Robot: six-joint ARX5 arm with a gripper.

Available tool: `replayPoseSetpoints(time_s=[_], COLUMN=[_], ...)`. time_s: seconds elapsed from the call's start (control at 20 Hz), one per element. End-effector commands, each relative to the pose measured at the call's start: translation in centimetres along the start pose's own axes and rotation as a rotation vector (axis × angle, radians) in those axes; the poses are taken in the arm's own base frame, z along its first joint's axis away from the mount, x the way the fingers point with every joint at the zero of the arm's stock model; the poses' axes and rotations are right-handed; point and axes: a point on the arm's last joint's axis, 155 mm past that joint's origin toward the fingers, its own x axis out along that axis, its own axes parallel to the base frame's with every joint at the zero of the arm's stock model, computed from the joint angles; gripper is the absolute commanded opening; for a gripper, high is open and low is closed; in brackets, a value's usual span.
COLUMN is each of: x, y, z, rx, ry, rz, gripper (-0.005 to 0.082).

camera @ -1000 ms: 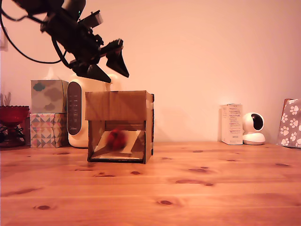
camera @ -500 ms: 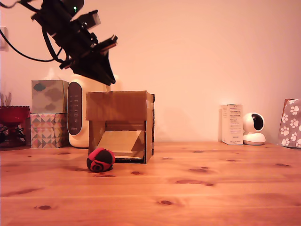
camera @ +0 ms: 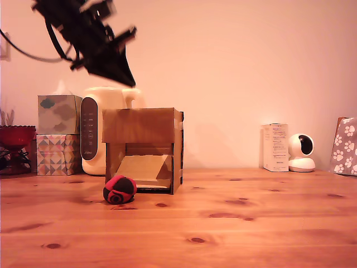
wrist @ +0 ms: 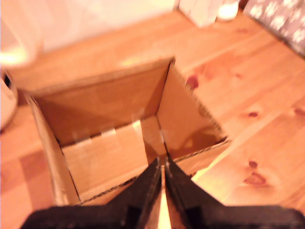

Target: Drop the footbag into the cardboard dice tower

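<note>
1. Gripper [camera: 124,75] is being held high above the cardboard dice tower [camera: 142,146], toward the exterior view's left; its two dark fingers [wrist: 147,183] are being shown pressed nearly together in the wrist view, with nothing between them.
2. Footbag [camera: 119,190] is being seen resting on the wooden table [camera: 251,223], just in front of the tower's lower front opening, at the corner nearer the exterior view's left.
3. A slanted cardboard ramp [camera: 146,167] is being shown bare inside that opening.
4. The tower's open top [wrist: 114,114] is being looked down into by the wrist camera.
5. Behind the tower, a cream appliance with a dark panel [camera: 97,131] and two stacked tissue boxes [camera: 57,134] are being seen.
6. Toward the exterior view's right, a white carton [camera: 275,147] and a small white camera [camera: 302,152] are being shown by the wall.
</note>
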Motion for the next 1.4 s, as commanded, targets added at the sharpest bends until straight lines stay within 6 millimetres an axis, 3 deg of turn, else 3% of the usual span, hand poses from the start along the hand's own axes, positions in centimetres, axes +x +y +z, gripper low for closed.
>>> replayPoseSetpoints(time_s=[0.0,0.45,0.75,1.0,1.1,1.35], x=[-0.4,-1.8,-3.9,-4.2,-4.0,-2.6], y=[-0.4,-1.6,-1.9,-2.0,-1.9,-0.6], z=[-0.8,-6.9,-12.9,-17.6,-18.4,-18.1], rx=[0.006,0.014,-0.019,-0.081,-0.083,-0.043], ry=[-0.002,-0.037,-0.069,-0.036,-0.017,-0.045], rz=[-0.015,-0.045,-0.032,-0.022,-0.016,0.023], gripper=[-0.0024,-0.0024,-0.0024,-0.0024,-0.0024,-0.0024])
